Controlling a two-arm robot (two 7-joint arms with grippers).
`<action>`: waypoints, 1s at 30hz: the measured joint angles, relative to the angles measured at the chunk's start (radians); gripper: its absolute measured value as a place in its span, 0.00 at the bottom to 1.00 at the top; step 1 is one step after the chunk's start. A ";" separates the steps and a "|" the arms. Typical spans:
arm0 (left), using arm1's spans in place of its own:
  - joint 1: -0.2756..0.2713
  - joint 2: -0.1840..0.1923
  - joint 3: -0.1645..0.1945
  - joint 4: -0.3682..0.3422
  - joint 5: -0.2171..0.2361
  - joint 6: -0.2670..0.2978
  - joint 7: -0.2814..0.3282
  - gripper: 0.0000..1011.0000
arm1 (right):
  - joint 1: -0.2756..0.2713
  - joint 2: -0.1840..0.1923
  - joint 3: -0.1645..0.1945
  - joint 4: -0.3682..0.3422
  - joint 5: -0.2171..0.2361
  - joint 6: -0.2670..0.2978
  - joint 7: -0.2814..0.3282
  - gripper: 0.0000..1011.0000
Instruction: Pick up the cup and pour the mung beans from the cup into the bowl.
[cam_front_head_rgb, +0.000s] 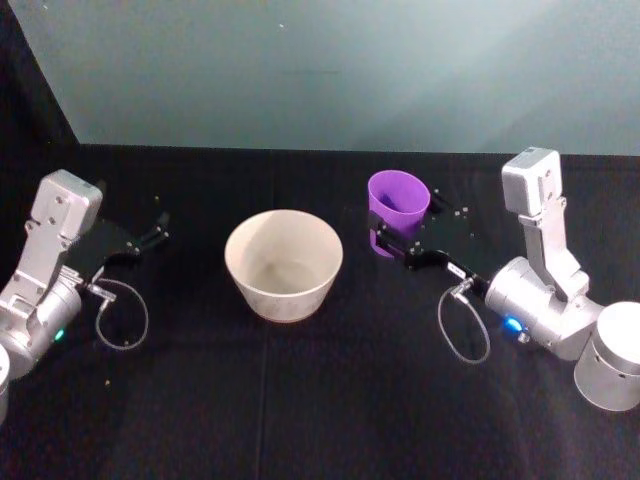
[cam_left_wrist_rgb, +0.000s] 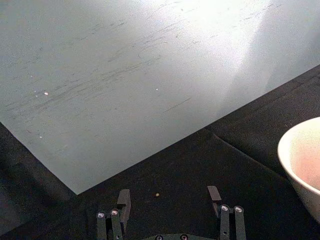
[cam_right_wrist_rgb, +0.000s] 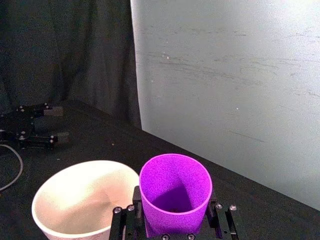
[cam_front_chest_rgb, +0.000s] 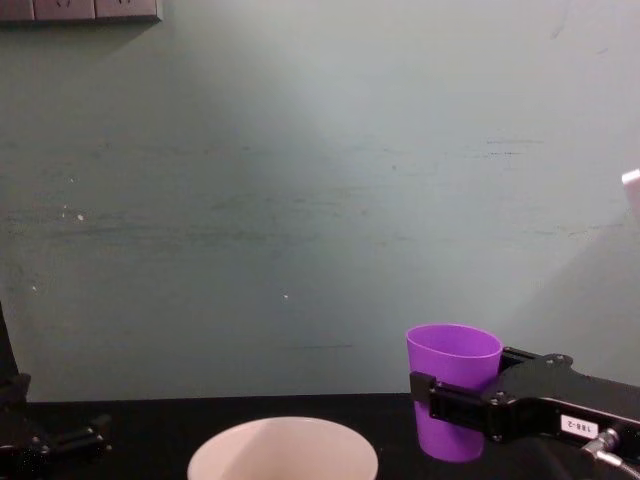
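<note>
Right gripper (cam_front_head_rgb: 385, 240) was clamped on the cup (cam_front_head_rgb: 398, 205), with black fingers (cam_right_wrist_rgb: 136, 206) pressed on either side of its lower half. The cup was upright with its mouth up. I couldn't tell whether its base touched the cloth (cam_front_head_rgb: 300, 400).

The cup sat just right of the bowl (cam_front_head_rgb: 284, 262), near it but not touching. From the chest view the cup (cam_front_chest_rgb: 455, 365) stood taller than the bowl's rim (cam_front_chest_rgb: 283, 425).

The cup was smooth purple plastic, handle-free and tapering to the base. The bowl was wide, round and off-white with a plain rim, roughly double the cup's width. The table cover was matte black cloth, and the wall (cam_front_chest_rgb: 300, 200) behind was pale teal and scuffed.

Left gripper (cam_front_head_rgb: 150, 235) was parked low on the far left of the table, well apart from the bowl, with its jaws spread and nothing between them.
</note>
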 joint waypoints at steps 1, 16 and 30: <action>0.000 0.000 0.000 0.000 0.000 0.000 0.000 0.99 | 0.000 0.000 0.000 0.000 0.000 0.000 0.000 0.71; 0.000 0.000 0.000 0.000 0.000 0.000 0.000 0.99 | 0.000 0.000 0.000 0.000 0.000 0.000 0.000 0.71; 0.000 0.000 0.000 0.000 0.000 0.000 0.000 0.99 | 0.000 0.000 0.000 0.000 0.000 0.000 0.000 0.71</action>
